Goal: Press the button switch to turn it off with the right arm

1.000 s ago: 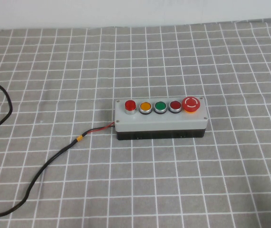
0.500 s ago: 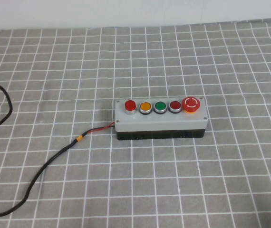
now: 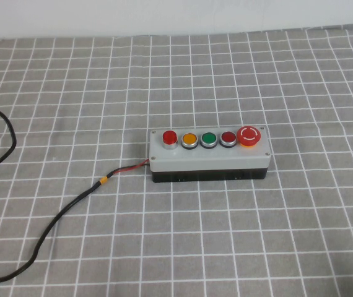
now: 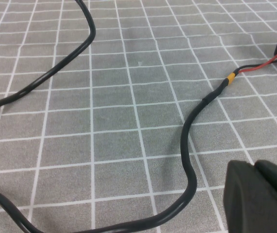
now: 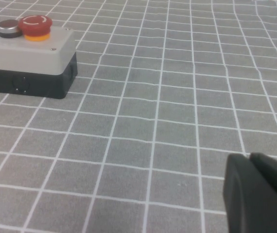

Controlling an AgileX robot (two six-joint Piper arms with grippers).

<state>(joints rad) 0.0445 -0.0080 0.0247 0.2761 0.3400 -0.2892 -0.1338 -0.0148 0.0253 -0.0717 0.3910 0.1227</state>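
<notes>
- Only the right gripper has moved since the earlier view.
- Left gripper (image 4: 262, 196) hovers by the black cable (image 4: 189, 160), near the box (image 3: 209, 154); right gripper (image 5: 260, 194) by the box's right end. Their fingers are closed.
- The box lies lengthwise left to right on the worktop (image 3: 275, 235); the button switch (image 3: 169, 137) at its left end faces up.

I see a bright red button switch (image 3: 169, 137) on a grey-topped, black-based box (image 3: 209, 162). Its neighbours are amber, green and maroon; the cloth (image 3: 71, 93) is grey with a white grid
</notes>
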